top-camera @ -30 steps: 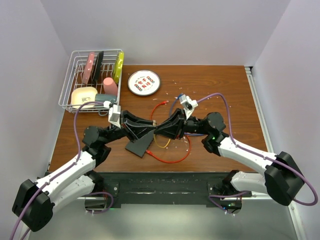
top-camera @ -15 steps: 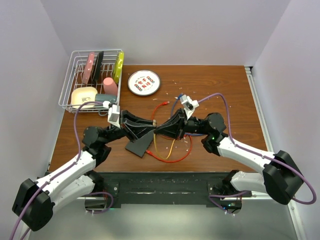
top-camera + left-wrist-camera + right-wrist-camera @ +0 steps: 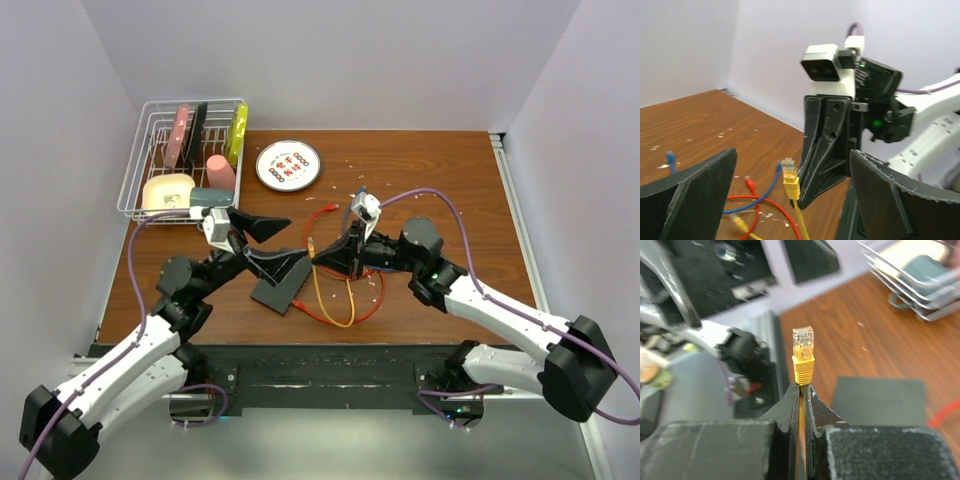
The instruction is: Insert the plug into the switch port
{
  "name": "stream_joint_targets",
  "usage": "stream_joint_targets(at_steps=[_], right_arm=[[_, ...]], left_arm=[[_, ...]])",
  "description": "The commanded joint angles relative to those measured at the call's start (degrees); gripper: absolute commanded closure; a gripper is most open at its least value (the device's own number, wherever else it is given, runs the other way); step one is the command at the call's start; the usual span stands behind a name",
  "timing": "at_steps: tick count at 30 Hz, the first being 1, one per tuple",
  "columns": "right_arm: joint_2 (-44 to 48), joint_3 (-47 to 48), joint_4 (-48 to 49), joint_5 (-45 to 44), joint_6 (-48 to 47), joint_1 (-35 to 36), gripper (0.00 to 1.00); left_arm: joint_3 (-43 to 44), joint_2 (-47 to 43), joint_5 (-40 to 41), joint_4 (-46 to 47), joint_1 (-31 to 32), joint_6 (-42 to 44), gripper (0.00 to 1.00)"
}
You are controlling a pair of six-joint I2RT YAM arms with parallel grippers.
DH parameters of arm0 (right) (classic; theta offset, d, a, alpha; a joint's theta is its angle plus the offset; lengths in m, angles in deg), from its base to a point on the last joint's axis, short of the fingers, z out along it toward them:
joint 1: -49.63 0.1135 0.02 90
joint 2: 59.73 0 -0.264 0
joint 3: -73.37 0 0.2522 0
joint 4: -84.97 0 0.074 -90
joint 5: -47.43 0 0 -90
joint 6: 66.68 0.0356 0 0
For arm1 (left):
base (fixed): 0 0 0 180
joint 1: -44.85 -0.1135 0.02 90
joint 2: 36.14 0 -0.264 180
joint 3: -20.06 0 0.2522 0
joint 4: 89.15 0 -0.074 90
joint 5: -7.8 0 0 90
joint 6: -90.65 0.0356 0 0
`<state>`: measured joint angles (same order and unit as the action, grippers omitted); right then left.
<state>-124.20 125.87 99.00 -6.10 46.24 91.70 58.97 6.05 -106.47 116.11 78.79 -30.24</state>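
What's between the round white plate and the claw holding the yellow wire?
A red cable curls between the plate and the right gripper holding the yellow plug, in the top view.

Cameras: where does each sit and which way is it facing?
Top: above and behind, looking down on the table; left arm and right arm show.
Left wrist: on the left arm, facing the right tool; the open left fingers frame it.
Right wrist: on the right arm, facing the switch and dish rack; the right fingers pinch the yellow plug.
Shared: both wrist views show the plug.
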Motion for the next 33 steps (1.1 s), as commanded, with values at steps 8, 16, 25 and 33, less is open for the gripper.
stream_joint_targets(at_steps=[8,16,25,33], right_arm=[[-1.3,9.2,-31.5,-23.1,-17.1,0.1,1.00],[-9.4,13.5,-39.0,-30.7,-17.5,1.3,1.00],[-20.0,17.0,-42.9,-43.4,-18.3,13.0,1.00],[-30.2,20.3,-46.8,-53.3,-19.8,21.5,1.00]], left_arm=[[4.3,1.3,20.0,-19.5,0.1,8.0,0.00],[4.6,9.4,24.6,-24.0,-1.5,7.4,0.00],[2.5,22.5,10.0,-21.9,-14.9,4.6,0.00],[-0.1,32.0,-1.3,-17.6,-23.6,2.8,0.01]])
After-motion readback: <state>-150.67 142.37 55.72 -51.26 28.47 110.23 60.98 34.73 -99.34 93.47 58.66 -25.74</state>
